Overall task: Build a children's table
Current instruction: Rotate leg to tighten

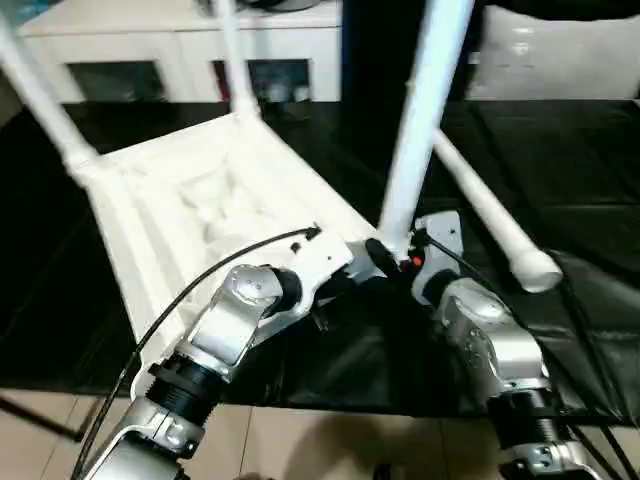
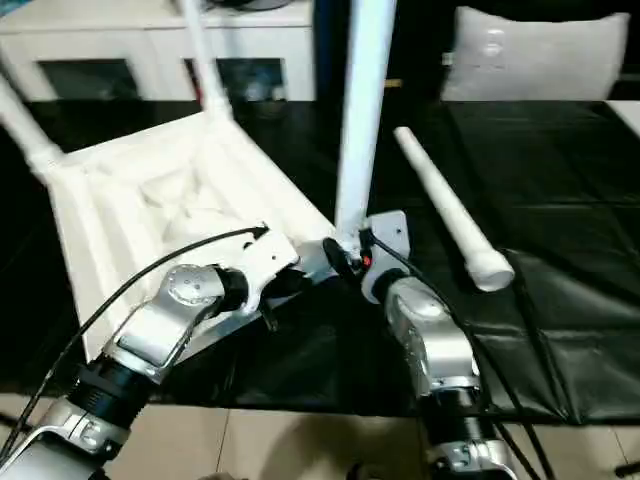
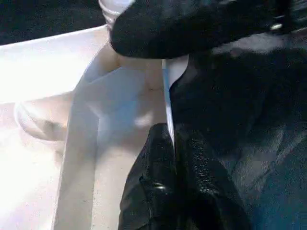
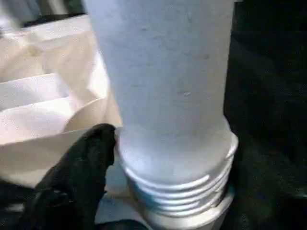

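Threads matter here. From the head views, the upturned white ribbed plastic tabletop (image 1: 190, 210) lies on the black-covered desk (image 1: 560, 150), two legs already standing. My right pincer (image 2: 345, 255) grasps the third long white tapered leg (image 2: 362, 110) upright at the near corner; a fourth leg (image 2: 450, 205) lies beside. Left wrist view: left pincer (image 3: 170, 139) clenched on the tabletop's rim. Right wrist view: exposed threads (image 4: 177, 189); I'd keep it vertical while turning.

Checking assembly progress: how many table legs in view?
4. Two stand in the tabletop's far corners, one upright in the right gripper at the near corner, one loose on the black surface.
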### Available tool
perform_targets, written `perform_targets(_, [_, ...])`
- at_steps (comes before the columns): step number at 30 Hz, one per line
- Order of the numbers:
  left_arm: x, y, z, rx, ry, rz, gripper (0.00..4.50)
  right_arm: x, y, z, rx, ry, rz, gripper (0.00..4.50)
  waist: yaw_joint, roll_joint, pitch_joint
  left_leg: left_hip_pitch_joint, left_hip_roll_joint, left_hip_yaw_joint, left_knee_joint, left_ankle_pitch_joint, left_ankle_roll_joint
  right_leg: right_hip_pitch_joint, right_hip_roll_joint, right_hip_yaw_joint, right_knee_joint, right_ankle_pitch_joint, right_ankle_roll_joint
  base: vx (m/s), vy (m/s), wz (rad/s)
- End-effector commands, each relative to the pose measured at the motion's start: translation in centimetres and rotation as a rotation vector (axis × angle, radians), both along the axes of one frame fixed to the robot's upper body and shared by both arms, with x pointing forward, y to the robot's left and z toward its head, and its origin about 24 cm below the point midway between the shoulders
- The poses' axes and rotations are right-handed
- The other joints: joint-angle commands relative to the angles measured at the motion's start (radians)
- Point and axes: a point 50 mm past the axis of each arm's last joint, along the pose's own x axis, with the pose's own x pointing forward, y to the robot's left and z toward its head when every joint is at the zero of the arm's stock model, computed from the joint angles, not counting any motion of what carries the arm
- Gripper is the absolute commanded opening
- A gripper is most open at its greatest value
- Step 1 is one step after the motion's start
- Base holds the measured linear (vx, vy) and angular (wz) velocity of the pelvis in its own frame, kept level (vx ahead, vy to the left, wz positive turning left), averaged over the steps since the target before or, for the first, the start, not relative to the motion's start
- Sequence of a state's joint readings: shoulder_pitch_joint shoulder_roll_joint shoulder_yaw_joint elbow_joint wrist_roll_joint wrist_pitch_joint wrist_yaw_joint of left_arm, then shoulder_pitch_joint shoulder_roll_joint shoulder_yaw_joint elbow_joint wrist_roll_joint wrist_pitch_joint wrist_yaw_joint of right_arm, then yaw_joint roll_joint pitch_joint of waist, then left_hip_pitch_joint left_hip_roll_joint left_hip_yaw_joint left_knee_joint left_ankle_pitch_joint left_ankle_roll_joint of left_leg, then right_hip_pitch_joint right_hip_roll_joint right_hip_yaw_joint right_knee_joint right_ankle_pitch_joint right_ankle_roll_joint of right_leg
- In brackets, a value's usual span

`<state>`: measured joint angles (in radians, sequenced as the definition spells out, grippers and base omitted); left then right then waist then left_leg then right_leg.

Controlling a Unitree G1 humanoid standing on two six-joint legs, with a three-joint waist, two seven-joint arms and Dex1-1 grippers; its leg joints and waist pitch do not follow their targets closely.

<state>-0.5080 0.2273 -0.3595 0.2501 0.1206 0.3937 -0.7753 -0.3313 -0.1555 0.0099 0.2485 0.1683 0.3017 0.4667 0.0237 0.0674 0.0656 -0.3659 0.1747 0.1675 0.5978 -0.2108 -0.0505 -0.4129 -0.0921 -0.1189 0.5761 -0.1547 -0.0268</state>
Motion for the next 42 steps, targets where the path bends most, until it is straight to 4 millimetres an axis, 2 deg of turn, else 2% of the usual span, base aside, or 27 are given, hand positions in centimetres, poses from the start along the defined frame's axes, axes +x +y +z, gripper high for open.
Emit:
perform_targets(1, [0.3, 0.5, 0.7, 0.029, -0.041, -0.055, 0.00, -0.6, -0.2, 0.1, 0.006, -0.009, 0.089, 4.21, 0.006, -0.009, -0.068, -0.004, 0.047, -0.015, -0.063, -0.091, 0.129, 0.070, -0.062, 0.056, -0.060, -0.199, -0.199, 0.000, 0.000, 0.00])
perform_targets(4, [0.3, 1.1, 0.6, 0.047, -0.033, -0.084, 0.00, -1.0, -1.2, 0.5, -0.012, -0.027, 0.150, 4.40, 0.014, -0.009, -0.066, -0.002, 0.046, -0.015, -0.065, -0.116, 0.122, 0.070, -0.063, 0.056, -0.065, -0.240, -0.190, 0.000, 0.000, 0.00])
perform_targets(5, [0.2, 1.4, 0.5, 0.057, -0.029, -0.112, 0.00, -1.3, -1.7, 0.8, -0.022, -0.039, 0.198, 4.46, 0.017, -0.009, -0.065, -0.001, 0.047, -0.015, -0.065, -0.134, 0.113, 0.069, -0.063, 0.056, -0.068, -0.270, -0.180, 0.000, 0.000, 0.00])
perform_targets(7, [0.1, 2.1, 0.3, 0.087, -0.021, -0.183, 0.00, -1.8, -2.7, 1.5, -0.050, -0.056, 0.307, 4.46, 0.021, -0.010, -0.065, -0.001, 0.045, -0.016, -0.065, -0.146, 0.115, 0.069, -0.062, 0.054, -0.071, -0.286, -0.169, 0.000, 0.000, 0.00])
perform_targets(10, [-0.3, 2.9, 0.1, 0.116, -0.004, -0.291, 0.00, -2.2, -3.8, 2.4, -0.083, -0.062, 0.424, 4.46, 0.023, -0.011, -0.066, -0.002, 0.047, -0.016, -0.064, -0.135, 0.125, 0.069, -0.062, 0.056, -0.066, -0.262, -0.176, 0.000, 0.000, 0.00])
perform_targets(11, [-0.4, 3.0, 0.1, 0.124, 0.004, -0.317, 0.00, -2.3, -4.0, 2.6, -0.089, -0.059, 0.455, 4.46, 0.024, -0.009, -0.066, -0.002, 0.048, -0.016, -0.064, -0.130, 0.126, 0.068, -0.064, 0.057, -0.064, -0.258, -0.180, 0.000, 0.000, 0.00])
perform_targets(13, [-0.9, 3.5, 0.0, 0.151, 0.026, -0.435, 0.00, -2.6, -4.1, 3.1, -0.141, -0.056, 0.568, 4.46, 0.029, -0.012, -0.068, -0.001, 0.049, -0.015, -0.062, -0.126, 0.131, 0.068, -0.064, 0.056, -0.064, -0.256, -0.184, 0.000, 0.000, 0.00])
perform_targets(18, [-1.0, 3.9, -0.1, 0.204, 0.038, -0.528, 0.00, -3.0, -3.9, 3.1, -0.217, -0.038, 0.733, 4.46, 0.047, -0.011, -0.070, 0.004, 0.055, -0.012, -0.061, -0.110, 0.129, 0.063, -0.063, 0.058, -0.055, -0.229, -0.206, 0.000, 0.000, 0.00])
perform_targets(19, [-1.2, 3.8, -0.1, 0.216, 0.042, -0.572, 0.00, -3.0, -3.7, 3.0, -0.235, -0.025, 0.774, 4.46, 0.053, -0.014, -0.069, 0.004, 0.056, -0.012, -0.061, -0.111, 0.130, 0.063, -0.065, 0.059, -0.056, -0.233, -0.206, 0.000, 0.000, 0.00])
perform_targets(21, [-1.2, 3.8, 0.0, 0.220, 0.044, -0.592, 0.00, -3.0, -3.6, 3.0, -0.243, -0.022, 0.791, 4.46, 0.063, -0.012, -0.071, 0.008, 0.059, -0.011, -0.060, -0.098, 0.127, 0.060, -0.066, 0.062, -0.054, -0.223, -0.210, 0.000, 0.000, 0.00])
perform_targets(22, [-1.2, 3.7, 0.0, 0.223, 0.043, -0.613, 0.00, -2.9, -3.4, 2.9, -0.245, -0.014, 0.811, 4.46, 0.065, -0.016, -0.072, 0.007, 0.058, -0.011, -0.059, -0.087, 0.127, 0.061, -0.066, 0.062, -0.048, -0.196, -0.219, 0.000, 0.000, 0.00])
perform_targets(23, [-1.2, 3.6, 0.1, 0.225, 0.040, -0.622, 0.00, -2.8, -3.3, 2.9, -0.245, -0.008, 0.824, 4.46, 0.067, -0.015, -0.072, 0.005, 0.057, -0.011, -0.059, -0.084, 0.130, 0.063, -0.066, 0.061, -0.046, -0.189, -0.224, 0.000, 0.000, 0.00])
perform_targets(32, [-1.0, 3.5, 0.1, 0.244, 0.033, -0.679, 0.00, -2.5, -2.6, 2.6, -0.225, 0.025, 0.904, 3.54, 0.070, -0.018, -0.072, 0.000, 0.056, -0.012, -0.059, -0.087, 0.123, 0.067, -0.067, 0.059, -0.048, -0.219, -0.211, 0.000, 0.000, 0.00])
perform_targets(42, [-1.1, 3.9, -0.2, 0.238, 0.048, -0.680, 0.00, -2.8, -2.6, 2.3, -0.189, 0.050, 0.938, 2.78, 0.072, -0.019, -0.074, 0.000, 0.058, -0.012, -0.058, -0.070, 0.128, 0.066, -0.068, 0.059, -0.046, -0.213, -0.211, 0.000, 0.000, 0.00])
